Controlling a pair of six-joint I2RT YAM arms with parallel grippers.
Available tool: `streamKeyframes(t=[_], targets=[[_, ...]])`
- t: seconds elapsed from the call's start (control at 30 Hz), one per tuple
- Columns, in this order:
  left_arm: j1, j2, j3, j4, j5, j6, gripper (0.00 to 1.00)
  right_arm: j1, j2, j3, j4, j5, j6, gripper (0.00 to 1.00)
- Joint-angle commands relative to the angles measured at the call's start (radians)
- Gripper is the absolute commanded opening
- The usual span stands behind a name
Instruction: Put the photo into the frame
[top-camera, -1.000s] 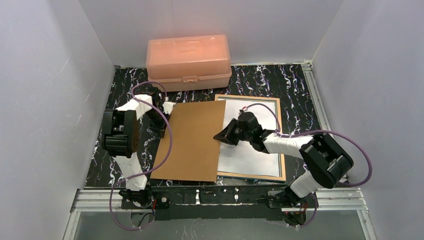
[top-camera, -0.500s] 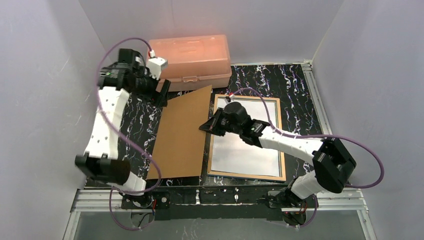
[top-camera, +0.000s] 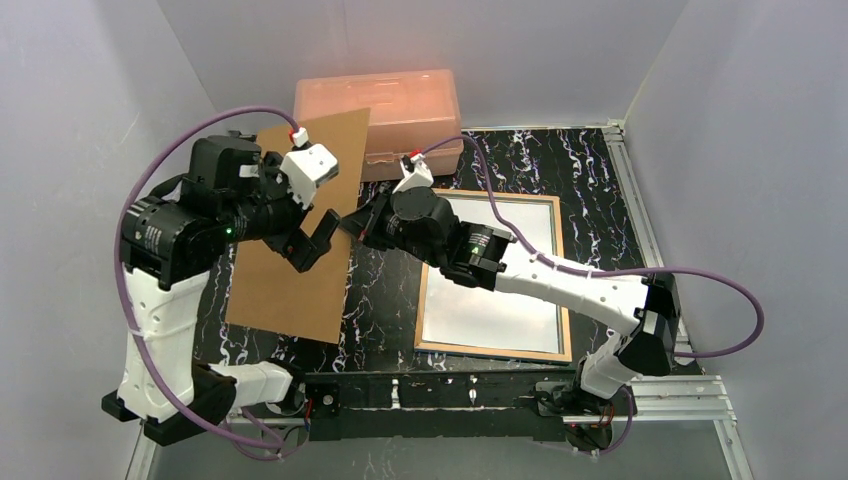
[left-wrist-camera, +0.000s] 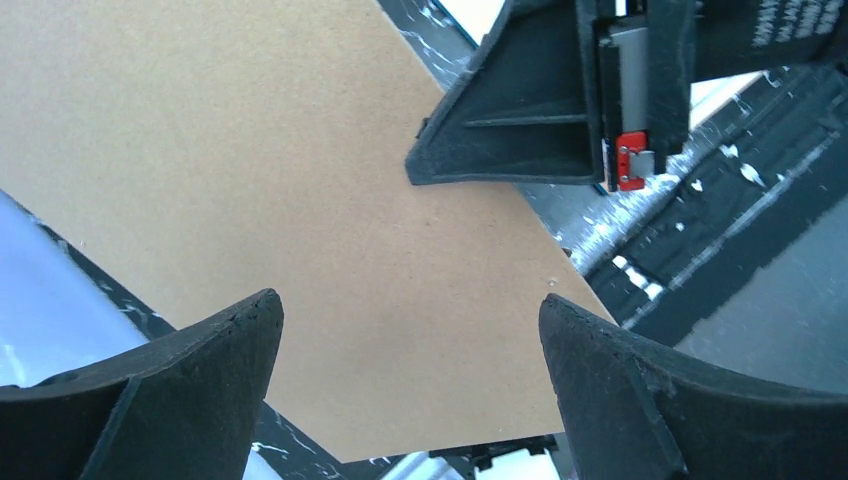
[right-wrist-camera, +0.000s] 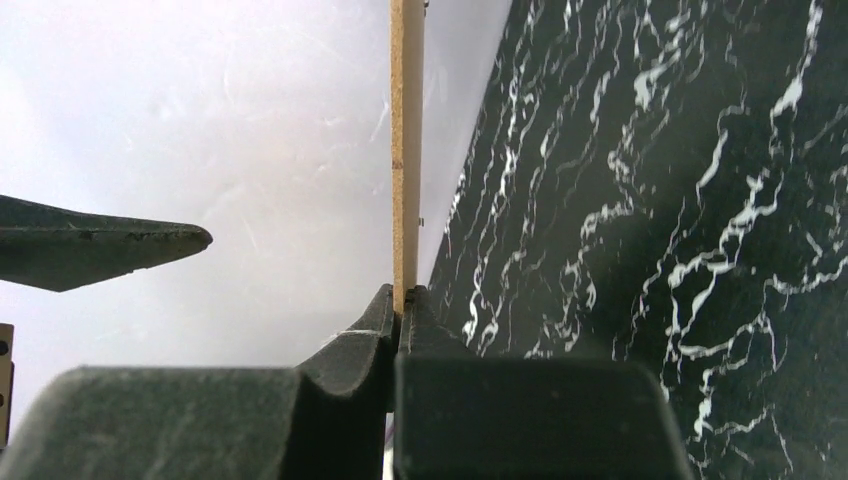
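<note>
The table (top-camera: 590, 200) is black marble. Over its left half the board (top-camera: 290, 280) is held up, tilted. The frame (top-camera: 490, 351) lies flat on the right half under the right arm, to the right of both grippers and touching neither. I cannot tell whether the pale sheet (top-camera: 490, 270) inside it is the photo. The box (top-camera: 380, 110) sits at the back. The right gripper (top-camera: 352, 224) pinches the board's right edge. The left gripper (top-camera: 313, 240), jaws spread wide, hovers before the board's face.

Brown backing board (top-camera: 285, 300) tilted off marbled table (top-camera: 385, 300), peach box (top-camera: 400, 100) behind
</note>
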Motion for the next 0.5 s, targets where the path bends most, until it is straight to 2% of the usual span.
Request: streamKeyframes(t=[0.0, 0.07, 0.27, 0.47], targets=[[-0.008, -0.049, 0.073, 0.052, -0.056, 0.037, 0.99, 0.018, 0.006, 0.164, 0.098, 0.206, -0.109, 0.01], [-0.009, -0.070, 0.047, 0.063, -0.030, 0.045, 0.98, 0.019, 0.026, 0.213, 0.104, 0.282, -0.149, 0.01], [-0.037, -0.103, -0.070, 0.136, -0.076, 0.060, 0.98, 0.017, 0.129, 0.375, 0.075, 0.520, -0.245, 0.01], [-0.117, -0.177, -0.250, 0.281, -0.221, 0.130, 0.98, 0.007, 0.223, 0.499, 0.119, 0.595, -0.247, 0.01]])
